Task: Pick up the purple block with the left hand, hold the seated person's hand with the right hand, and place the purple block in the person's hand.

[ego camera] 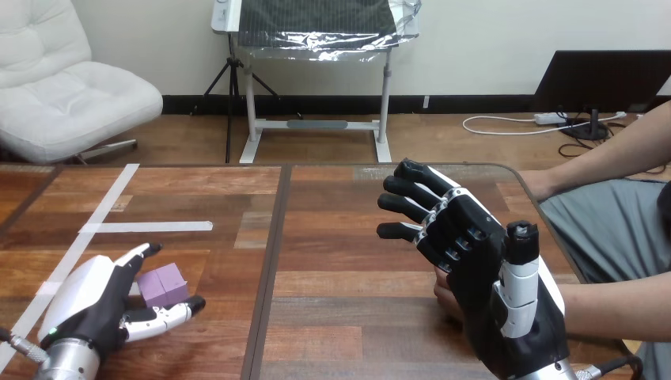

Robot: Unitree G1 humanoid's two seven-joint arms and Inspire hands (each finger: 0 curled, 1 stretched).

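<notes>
The purple block [163, 286] lies on the wooden table [340, 237] at the lower left. My left hand [93, 299] rests by it, open, and the block sits between its thumb and its straight fingers [141, 253]. I cannot tell whether they touch it. My right hand [475, 265] is raised at the lower right, open, with its fingers lightly bent and pointing away. The person's hand [445, 298] peeks out at its lower left edge, mostly hidden behind it. I see no finger curled round it. The person's forearm [617, 310] comes in from the right.
White tape strips [146, 227] cross the table's left half. A dark seam [273, 261] runs down the table's middle. The person's other arm [601, 158] rests at the far right corner, with its hand [541, 184] on the table's edge.
</notes>
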